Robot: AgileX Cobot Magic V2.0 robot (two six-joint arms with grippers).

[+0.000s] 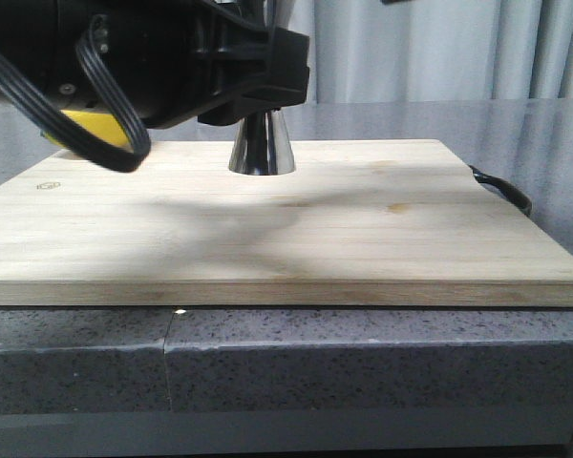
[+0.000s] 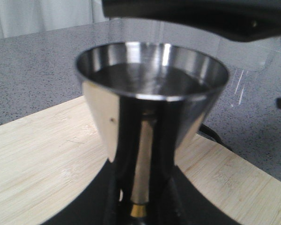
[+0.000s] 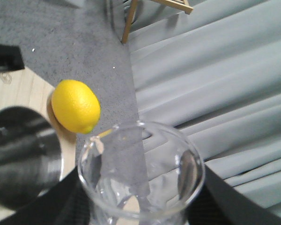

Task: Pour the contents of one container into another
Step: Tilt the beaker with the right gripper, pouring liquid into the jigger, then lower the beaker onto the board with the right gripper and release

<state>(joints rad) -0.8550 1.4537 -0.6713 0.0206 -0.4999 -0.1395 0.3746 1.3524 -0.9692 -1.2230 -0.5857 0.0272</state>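
Observation:
The steel jigger (image 2: 150,93) is held upright above the wooden board (image 1: 286,239). My left gripper (image 2: 143,187) is shut on its narrow waist, with black fingers on both sides. Inside its upper cup lies a dark, level surface. From the front the jigger's lower cone (image 1: 261,148) shows, under the left arm's black bulk. The clear glass beaker (image 3: 140,173) sits between the black fingers of my right gripper (image 3: 140,204), which is shut on it. It hangs tilted just above and beside the jigger's rim, seen faintly as the beaker (image 2: 253,51) under the right gripper's body (image 2: 201,14).
A yellow lemon (image 3: 75,105) lies at the board's far left edge, and the lemon (image 1: 81,127) is half hidden by cables from the front. A black utensil handle lies at the board's right side. Grey curtains hang behind the speckled counter (image 1: 363,334).

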